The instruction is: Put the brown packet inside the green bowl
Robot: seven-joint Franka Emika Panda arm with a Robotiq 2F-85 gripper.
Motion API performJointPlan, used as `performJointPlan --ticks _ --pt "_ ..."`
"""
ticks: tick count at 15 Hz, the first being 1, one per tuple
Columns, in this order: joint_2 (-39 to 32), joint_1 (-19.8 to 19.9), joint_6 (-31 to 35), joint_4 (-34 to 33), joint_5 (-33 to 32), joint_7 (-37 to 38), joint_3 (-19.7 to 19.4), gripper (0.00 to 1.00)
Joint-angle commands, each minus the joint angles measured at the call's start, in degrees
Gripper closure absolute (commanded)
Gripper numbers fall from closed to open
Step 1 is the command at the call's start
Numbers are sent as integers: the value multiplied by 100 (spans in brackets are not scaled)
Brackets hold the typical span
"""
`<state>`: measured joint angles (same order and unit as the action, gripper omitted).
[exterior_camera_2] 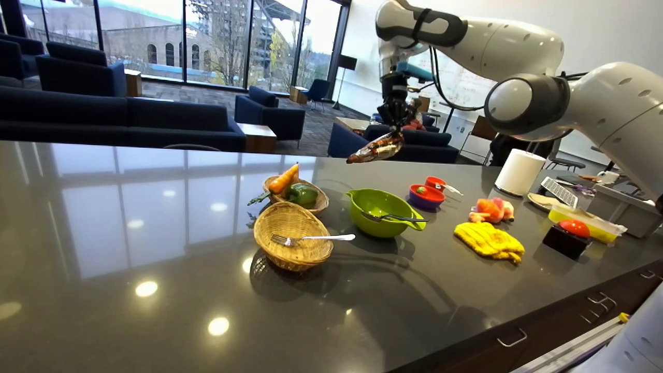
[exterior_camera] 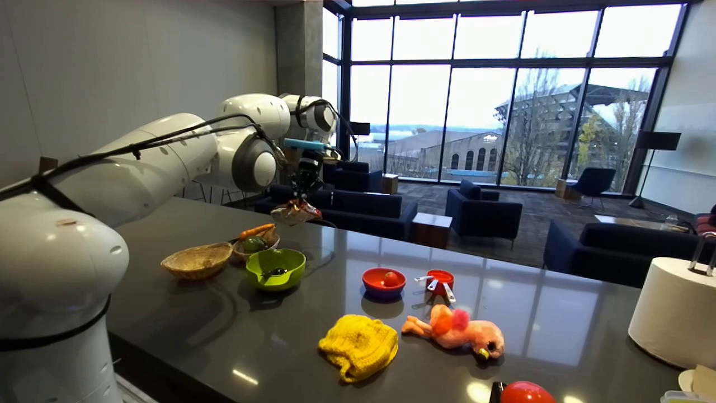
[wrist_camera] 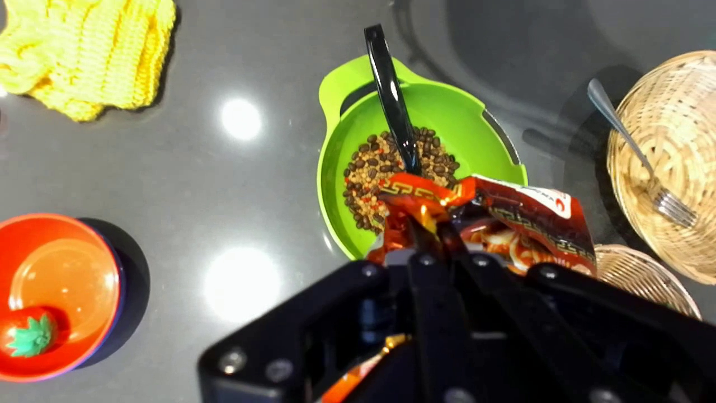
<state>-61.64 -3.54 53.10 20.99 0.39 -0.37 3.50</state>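
Note:
The brown packet, shiny with red and orange print, hangs from my gripper in both exterior views (exterior_camera: 292,214) (exterior_camera_2: 377,149) and in the wrist view (wrist_camera: 537,224). My gripper (exterior_camera: 302,196) (exterior_camera_2: 396,128) (wrist_camera: 435,232) is shut on the packet, its fingers pinching the crumpled foil. The green bowl (exterior_camera: 279,284) (exterior_camera_2: 380,227) (wrist_camera: 475,134) stands on the table, well below the packet. In the wrist view, a black-handled utensil (wrist_camera: 391,101) leans in the bowl over brown beans and small grains (wrist_camera: 372,168). The packet covers part of the bowl's rim there.
A wicker basket (exterior_camera_2: 292,259) holding a fork and a smaller basket (exterior_camera_2: 322,199) with vegetables stand near the bowl. A red-and-purple bowl (exterior_camera: 384,286), red measuring cups (exterior_camera: 441,280), a yellow knitted cloth (exterior_camera: 359,344) and a pink plush toy (exterior_camera: 458,330) are also on the table.

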Motion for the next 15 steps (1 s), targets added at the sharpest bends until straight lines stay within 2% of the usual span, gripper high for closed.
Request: performJointPlan --ticks 1,8,13,15 --pt "30 121 -645 8 153 258 47 99" --pt "-19 174 -2050 15 586 681 112 99" --pt "-13 170 -2700 157 989 1157 127 99" --pt "-202 174 -2999 -83 1179 1336 135 99"
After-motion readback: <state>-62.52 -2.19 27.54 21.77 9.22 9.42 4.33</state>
